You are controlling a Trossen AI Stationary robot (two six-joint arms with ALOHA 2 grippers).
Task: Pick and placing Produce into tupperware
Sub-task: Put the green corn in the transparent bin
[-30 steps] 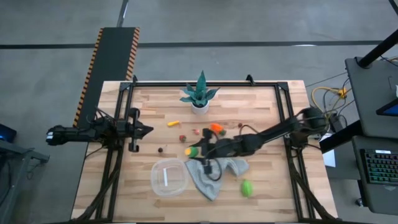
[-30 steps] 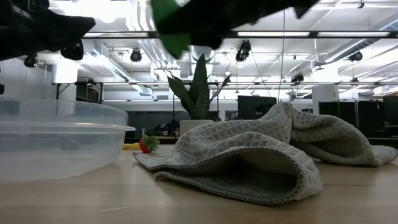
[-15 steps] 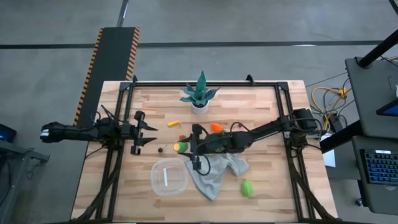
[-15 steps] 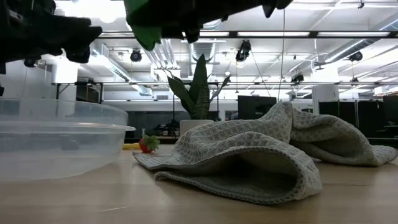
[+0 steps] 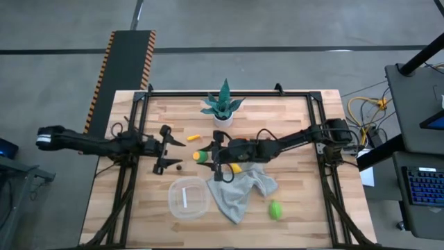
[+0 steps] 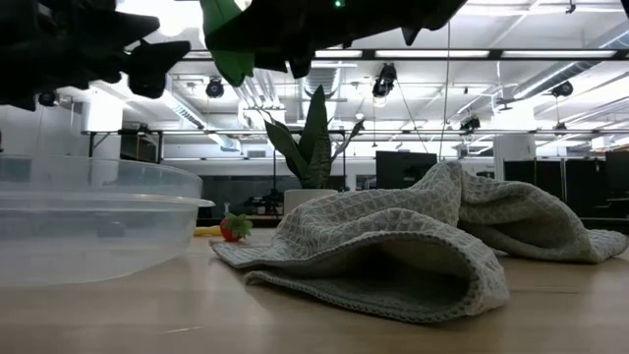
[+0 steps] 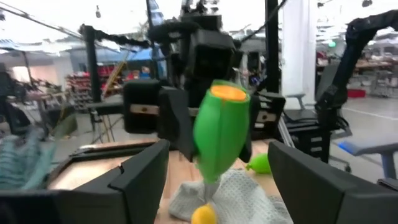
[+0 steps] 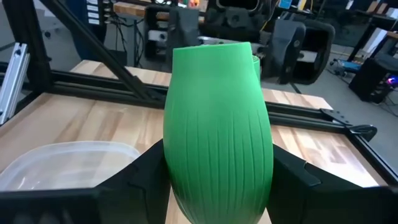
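Observation:
My right gripper [image 5: 207, 155] reaches in from the table's right and is shut on a green ridged piece of produce [image 8: 217, 137] with a yellow end, held over the middle of the table. My left gripper [image 5: 167, 148] comes from the left. It is open and faces that piece [image 7: 219, 134] from a short way off, touching nothing. The clear tupperware [image 5: 189, 198] stands on the table near the front, below and between the two grippers. A lime-green piece [image 5: 275, 209], a yellow piece [image 5: 236, 167] and a small orange-yellow piece [image 5: 195, 137] lie on the wood. My right gripper pinches the green piece by its two ridged sides [image 8: 177, 180] between the two fingers. The fingers come about level from the table's right. The piece is lifted clear of the table, and its yellow end [image 7: 227, 93] points up and toward the left arm.
A crumpled grey cloth [image 5: 243, 191] lies right of the tupperware. A teal plant in a white pot [image 5: 223, 105] stands at the far edge. A small dark bit [image 5: 179, 167] lies near the left gripper, and a red piece [image 6: 232, 228] lies beyond the tub. Black frame rails border the table.
My right gripper has carried the green piece toward the table's left and far edges, away from the cloth. My left gripper has opened from shut and moved right, toward that piece.

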